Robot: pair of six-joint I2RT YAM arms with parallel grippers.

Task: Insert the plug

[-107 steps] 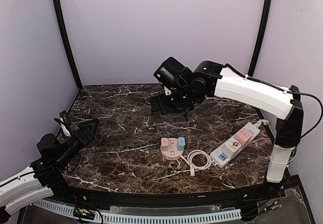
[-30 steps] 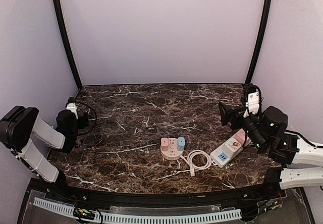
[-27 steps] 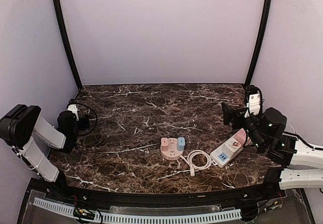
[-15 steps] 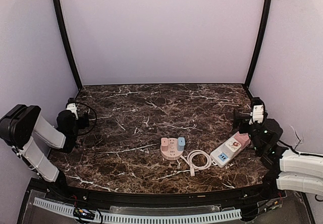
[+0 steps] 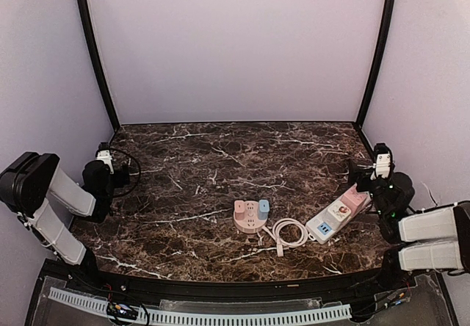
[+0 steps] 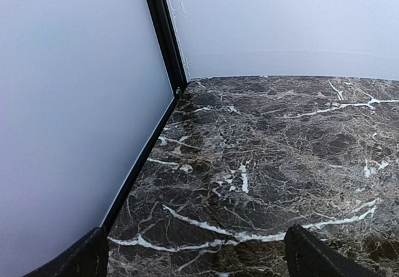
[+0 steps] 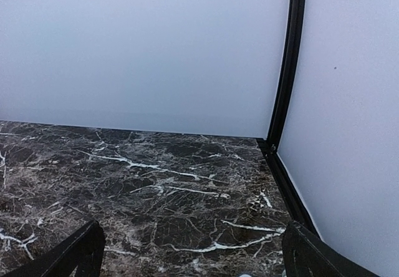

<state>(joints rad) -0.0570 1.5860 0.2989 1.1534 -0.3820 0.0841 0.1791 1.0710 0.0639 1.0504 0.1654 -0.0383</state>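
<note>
Both my arms sit folded low at the desk's [image 5: 220, 157] side edges, left hand [image 6: 198, 255] and right hand [image 7: 190, 252] spread wide, empty.

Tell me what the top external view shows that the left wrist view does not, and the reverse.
Only the top external view shows the pink socket hub, the white cable coiled beside it, the white power strip and the right arm. Only the left wrist view shows the left gripper close up, its fingertips wide apart with nothing between them. Both show the dark marble table and the black corner post at the back left.
</note>
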